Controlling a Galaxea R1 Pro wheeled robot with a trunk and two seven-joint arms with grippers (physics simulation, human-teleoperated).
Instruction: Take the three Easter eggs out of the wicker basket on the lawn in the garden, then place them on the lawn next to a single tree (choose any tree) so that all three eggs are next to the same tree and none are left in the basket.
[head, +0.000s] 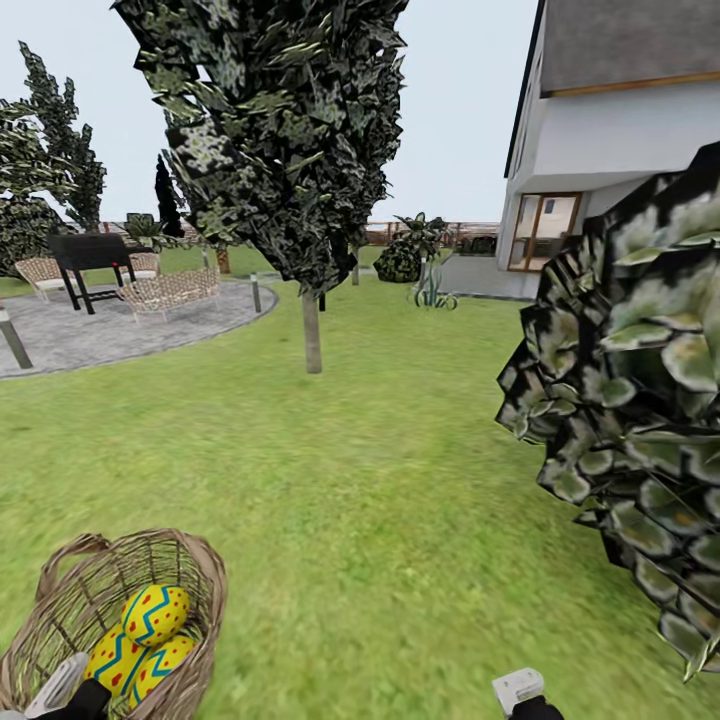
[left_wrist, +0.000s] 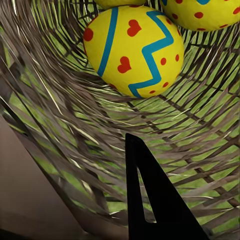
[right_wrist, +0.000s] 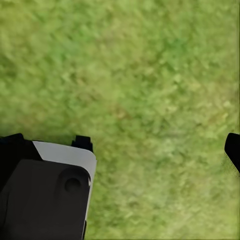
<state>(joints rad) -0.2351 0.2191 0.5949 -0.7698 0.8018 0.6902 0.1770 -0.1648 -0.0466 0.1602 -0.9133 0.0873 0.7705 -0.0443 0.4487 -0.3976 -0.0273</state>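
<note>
At near left the wicker basket (head: 120, 610) is held over the lawn (head: 380, 520) with three Easter eggs (head: 155, 613) inside. The left gripper (left_wrist: 150, 200) holds it by its side, its jaws closed on the wicker. Farther off stands a tree (head: 312, 335). The right gripper (right_wrist: 160, 150) hangs over grass, jaws spread.

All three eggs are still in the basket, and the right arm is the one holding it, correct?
Not quite. The three Easter eggs are in the wicker basket, but the left gripper is the one holding it: the left wrist view shows an egg just ahead of its fingers. The right gripper hangs over bare lawn.
</note>
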